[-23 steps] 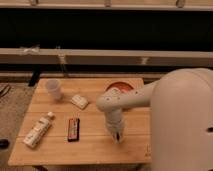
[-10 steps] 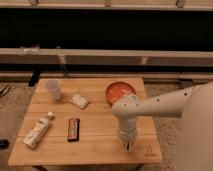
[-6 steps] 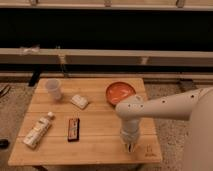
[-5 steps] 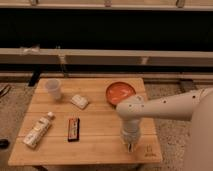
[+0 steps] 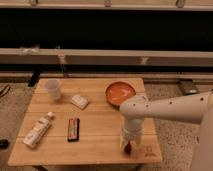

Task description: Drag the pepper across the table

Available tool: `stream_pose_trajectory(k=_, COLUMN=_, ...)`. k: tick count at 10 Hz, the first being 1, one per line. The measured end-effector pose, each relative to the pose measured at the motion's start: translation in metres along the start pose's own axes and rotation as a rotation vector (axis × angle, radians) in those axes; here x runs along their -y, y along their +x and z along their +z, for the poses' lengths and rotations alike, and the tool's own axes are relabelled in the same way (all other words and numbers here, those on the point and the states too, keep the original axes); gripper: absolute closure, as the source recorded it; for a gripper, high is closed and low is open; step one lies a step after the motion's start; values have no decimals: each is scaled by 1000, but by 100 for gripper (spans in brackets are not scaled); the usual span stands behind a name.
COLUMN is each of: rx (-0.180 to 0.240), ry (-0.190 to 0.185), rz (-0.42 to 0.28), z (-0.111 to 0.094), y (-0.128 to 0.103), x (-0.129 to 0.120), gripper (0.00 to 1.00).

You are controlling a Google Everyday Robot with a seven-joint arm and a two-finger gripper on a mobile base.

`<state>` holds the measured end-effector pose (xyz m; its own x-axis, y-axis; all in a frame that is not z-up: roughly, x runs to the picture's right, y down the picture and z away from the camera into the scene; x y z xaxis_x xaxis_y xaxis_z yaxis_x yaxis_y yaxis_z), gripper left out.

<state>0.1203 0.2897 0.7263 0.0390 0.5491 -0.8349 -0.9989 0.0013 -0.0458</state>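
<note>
at the near right edge of the plank-topped wooden bench (image 5: 100,130), the slim dark red pepper (image 5: 128,147) lies under the gripper (image 5: 128,144); its fingers are apart. the smooth white arm (image 5: 165,110) reaches in from the right, bent downward. farther back sits a round orange bowl (image 5: 120,92).

Light wooden table (image 5: 100,145) is carrying everything. Landmark: orange bowl (image 5: 120,93), sitting near the far right edge. Left of the bowl, a small white packet (image 5: 80,101); further left, a clear cup (image 5: 53,89) standing upright. Toward the near side and left of the bowl, a dark bar (image 5: 73,129) and a white bottle (image 5: 38,131) lying flat. Gripper (image 5: 128,146) is pointing down at the near right edge, below the bowl, with the pepper (image 5: 128,148) showing red at its tip.
</note>
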Motion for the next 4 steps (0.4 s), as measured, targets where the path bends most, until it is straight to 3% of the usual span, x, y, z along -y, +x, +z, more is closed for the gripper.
stream_pose_trajectory(k=3, rx=66, ry=-49, rz=19, z=-12, y=-17, x=-7, gripper=20)
stream_pose_trajectory(k=4, rx=67, ry=-51, rz=22, z=-12, y=-17, x=-7, gripper=20)
